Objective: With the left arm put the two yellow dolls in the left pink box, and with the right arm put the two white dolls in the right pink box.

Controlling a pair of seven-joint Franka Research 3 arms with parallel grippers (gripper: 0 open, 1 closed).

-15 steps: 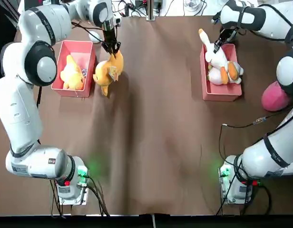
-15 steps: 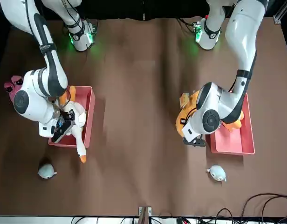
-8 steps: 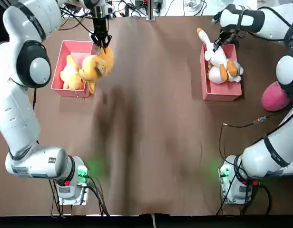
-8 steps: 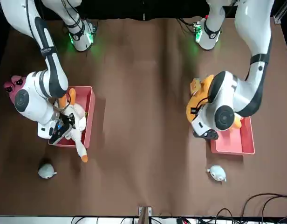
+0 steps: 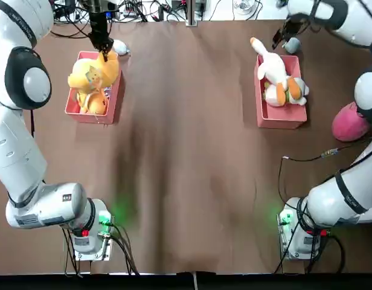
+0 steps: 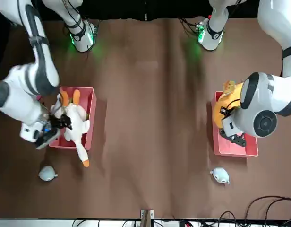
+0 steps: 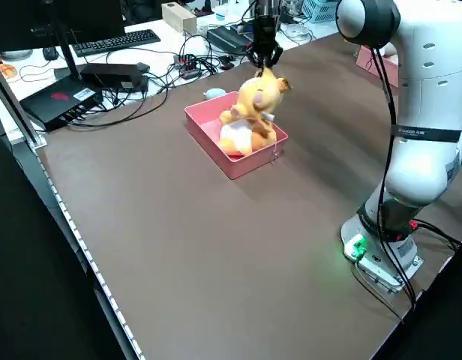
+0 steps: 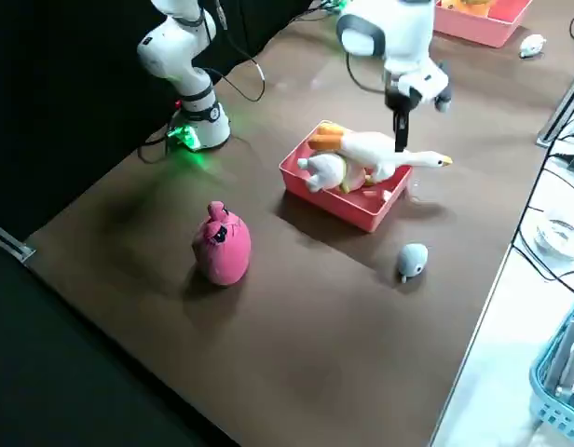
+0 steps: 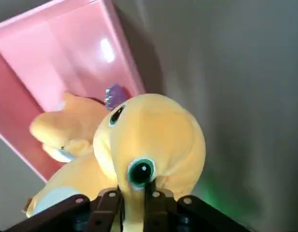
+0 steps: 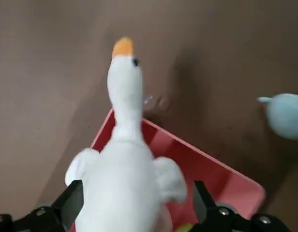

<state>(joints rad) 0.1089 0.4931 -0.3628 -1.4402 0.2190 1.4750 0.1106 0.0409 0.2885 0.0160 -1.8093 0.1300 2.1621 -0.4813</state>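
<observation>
- Carried across since the earlier frame, the golden duck-like doll (image 9: pixel 158 140) now hangs over the left pink box (image 7: pixel 229 166), its head pinched between the fingers of the left gripper (image 9: pixel 134 193).
- Below that gripper, the tan-orange doll (image 9: pixel 76 123) lies in the same box, against the golden one.
- Released, the white goose (image 10: pixel 122 169) lies across the right pink box (image 8: pixel 362 216), beneath the right gripper (image 10: pixel 139 198), whose fingers stand wide apart (nothing between them).
- Under the goose, also in that box, is the stubby white doll (image 8: pixel 326 171).
- Near the right gripper, outside the box, sits a small grey-white lump (image 8: pixel 413 260) on the table (image 8: pixel 343 326).
</observation>
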